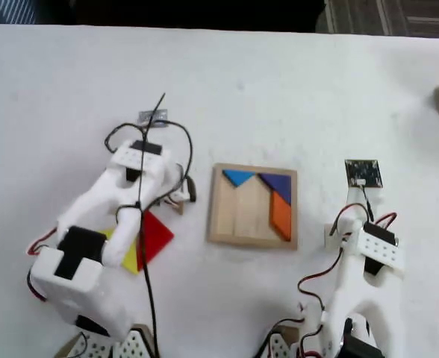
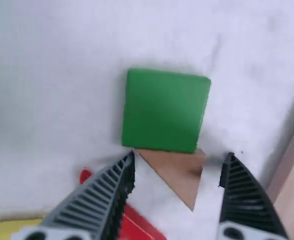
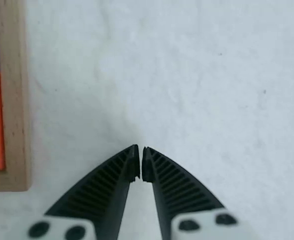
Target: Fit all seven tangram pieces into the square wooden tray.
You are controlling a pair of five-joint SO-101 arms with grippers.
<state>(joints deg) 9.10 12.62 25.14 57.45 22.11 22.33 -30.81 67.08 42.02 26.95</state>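
Your tray [image 1: 234, 218] sits mid-table between the two arms. It holds three pieces along its far and right sides: a light blue triangle [image 1: 238, 177], a dark blue triangle [image 1: 278, 183] and an orange piece [image 1: 281, 212]. The rest of its floor is bare wood. The other four pieces lie on the table to its left, under the left arm: the green square [image 2: 166, 110], the brown triangle [image 2: 177, 175] touching the square's edge, the red piece [image 1: 157, 235] and the yellow piece [image 1: 131, 256].

Your left gripper [image 2: 179, 159] has its jaws apart, with one fingertip on each side of the brown triangle. This looks like the pickup of the fourth piece. Next, come down squarely and close on the triangle alone without shoving the green square, then turn it to match the open gap.

Your right gripper [image 3: 141, 162] is pressed together on nothing, over bare table just beside the tray's rim.
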